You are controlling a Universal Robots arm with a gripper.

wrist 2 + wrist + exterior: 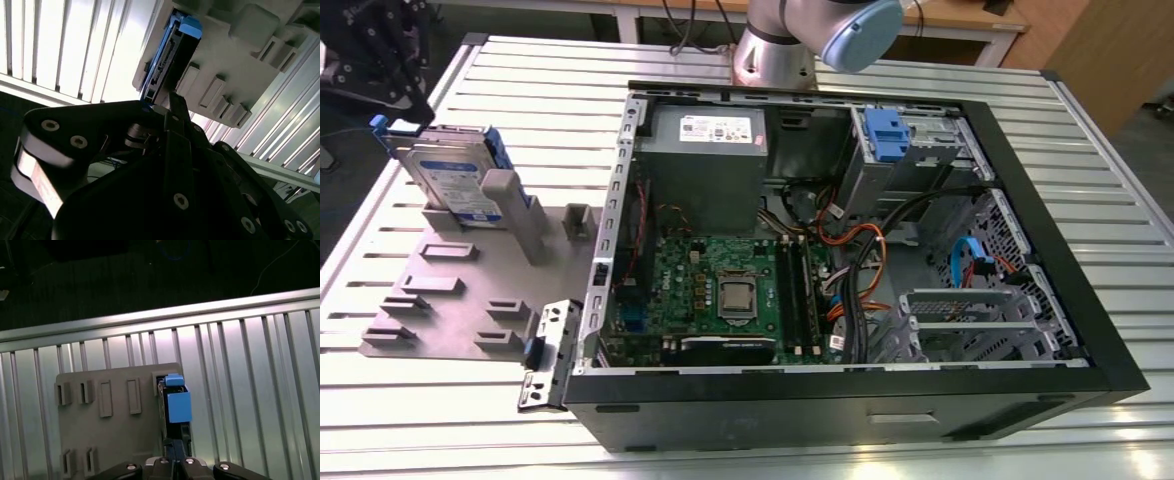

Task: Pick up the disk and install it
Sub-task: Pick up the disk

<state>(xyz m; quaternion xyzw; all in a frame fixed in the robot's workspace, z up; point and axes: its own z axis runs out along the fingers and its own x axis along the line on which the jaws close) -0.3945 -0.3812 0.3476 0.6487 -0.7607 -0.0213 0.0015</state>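
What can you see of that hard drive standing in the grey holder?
The hard drive is a flat silver metal slab with a white-and-blue label and a blue plastic frame. It stands on edge, slotted into a grey holder plate, at the exterior view's left of the open computer case. The tool is close to its end.

The disk (169,56) stands edge-on in a grey holder (240,55), gripper (173,103) close by.

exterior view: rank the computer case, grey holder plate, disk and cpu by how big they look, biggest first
1. computer case
2. grey holder plate
3. disk, standing upright in the plate
4. cpu
No two look close in size, so the order is clear.
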